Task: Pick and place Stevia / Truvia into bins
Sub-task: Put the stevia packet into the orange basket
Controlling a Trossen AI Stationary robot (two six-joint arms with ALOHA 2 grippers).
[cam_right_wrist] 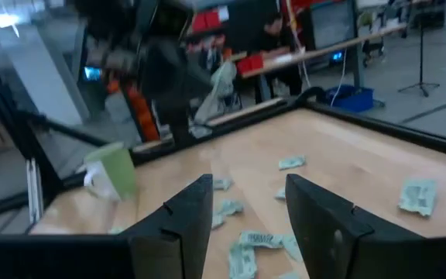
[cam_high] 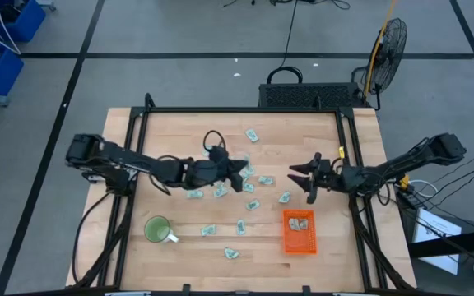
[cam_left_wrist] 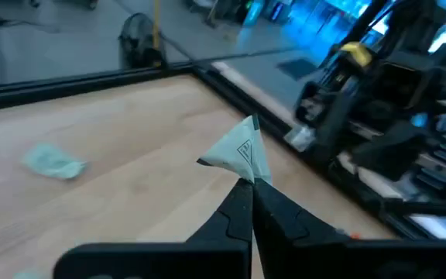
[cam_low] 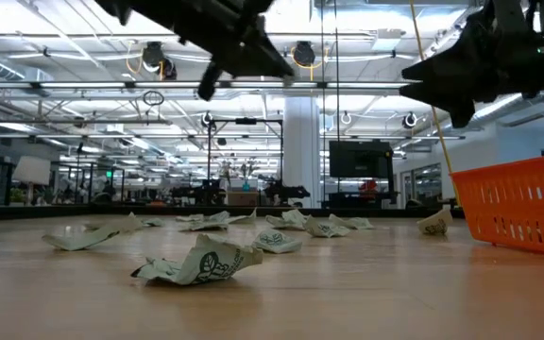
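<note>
Several pale green and white Stevia sachets (cam_high: 253, 136) lie flat and crumpled across the middle of the wooden table, also in the low view (cam_low: 201, 264). The orange tray (cam_high: 299, 233) sits near the table's right near corner; something pale lies in its far end. My left gripper (cam_left_wrist: 251, 183) hovers over the table's middle (cam_high: 239, 173), shut on one sachet (cam_left_wrist: 240, 152). My right gripper (cam_right_wrist: 248, 190) is open and holds nothing; it hangs above the table right of centre (cam_high: 304, 178), just beyond the tray's far end. My left gripper pinches one crumpled sachet between its two fingertips (cam_left_wrist: 242, 190), by its lower corner (cam_left_wrist: 248, 175). The sachet stands up beyond the fingertips, lifted clear of the table. The right wrist view shows it hanging in the air at the left arm's end (cam_right_wrist: 218, 84).
A round green mug (cam_high: 156, 228) stands near the table's left near corner. A black frame rail (cam_high: 241, 109) borders the table's far edge and sides. Bare wood lies between the tray and the mug, with a few sachets (cam_high: 232, 253) on it. A fan (cam_high: 389, 45) stands on the floor beyond.
</note>
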